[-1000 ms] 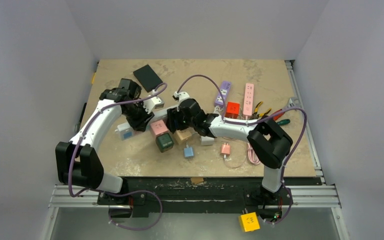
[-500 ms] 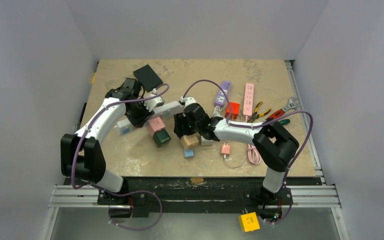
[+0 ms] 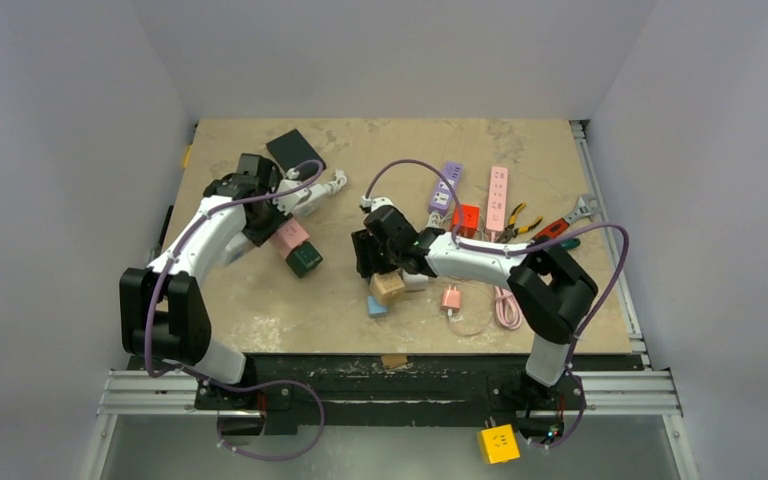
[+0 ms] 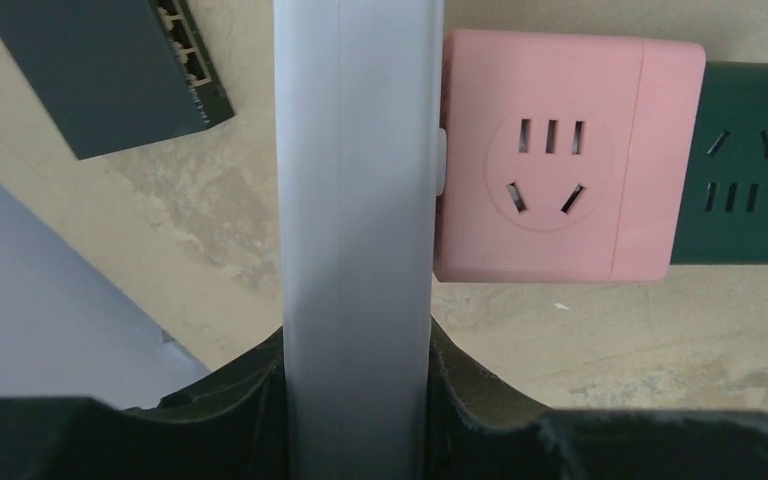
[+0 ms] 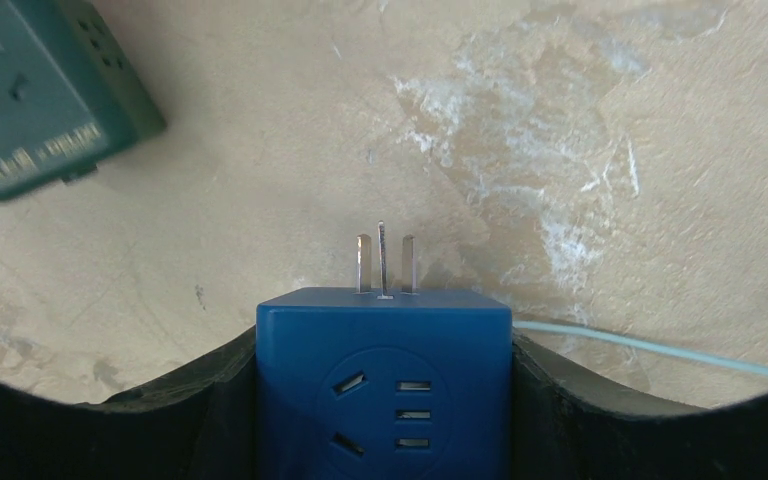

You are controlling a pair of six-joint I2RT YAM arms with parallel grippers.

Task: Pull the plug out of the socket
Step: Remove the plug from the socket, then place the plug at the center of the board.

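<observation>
- Since a second ago, in the top view, the two arms have drawn apart. The left gripper (image 3: 263,212) has carried the white power strip (image 3: 312,194) towards the far left of the table (image 3: 560,150), and the pink socket cube (image 3: 288,238) and dark green cube (image 3: 305,260) have gone with it. The right gripper (image 3: 368,250) now sits well apart from the strip, near a tan cube (image 3: 387,287)
- Left wrist view: the left gripper (image 4: 358,385) is closed partway, its fingers (image 4: 250,395) pressing both long sides of the white power strip (image 4: 358,180). The pink socket cube (image 4: 560,155) touches the strip's right side and the dark green cube (image 4: 750,165) touches the pink one beyond it. A black network switch (image 4: 110,70) lies at upper left
- Right wrist view: the right gripper (image 5: 383,400) is about half closed, clamped on the blue plug cube (image 5: 383,385) (socket face up). Its metal prongs (image 5: 383,262) stick out bare above the table, in no socket, and the dark green cube (image 5: 45,90) lies well apart at upper left
</observation>
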